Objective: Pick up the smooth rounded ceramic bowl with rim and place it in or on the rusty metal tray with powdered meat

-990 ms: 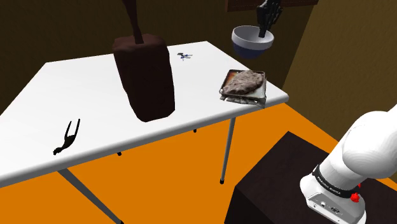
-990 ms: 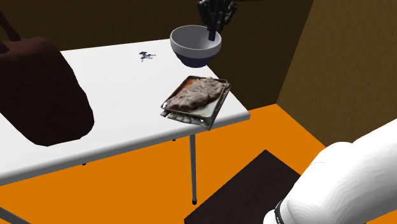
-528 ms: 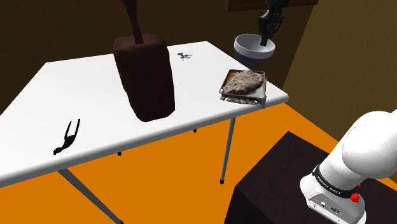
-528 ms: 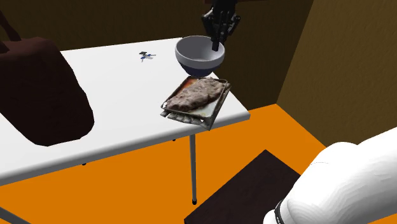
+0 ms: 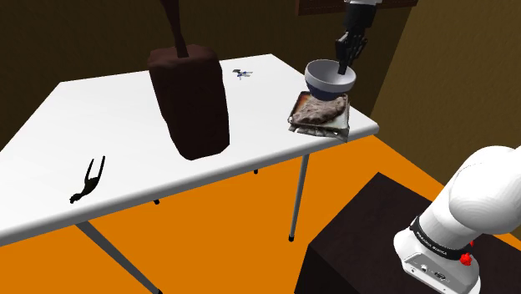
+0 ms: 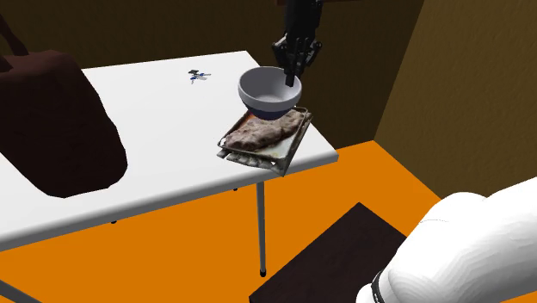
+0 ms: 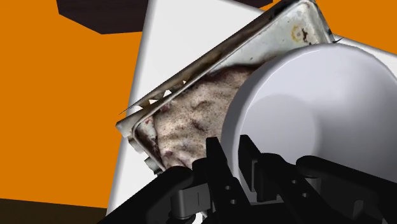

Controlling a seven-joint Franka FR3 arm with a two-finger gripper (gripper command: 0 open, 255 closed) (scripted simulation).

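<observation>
At a white tabletop's corner near the stand, a bowl hangs over the tray of meat. The gripper (all black) pinches the bowl's rim.

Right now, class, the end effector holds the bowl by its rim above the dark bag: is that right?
No. The end effector holds the bowl by its rim above the meat tray, not the bag; the second exterior view shows it.

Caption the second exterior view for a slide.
Black gripper clasps the bowl by its rim over the meat-covered tray at the white table corner.
</observation>
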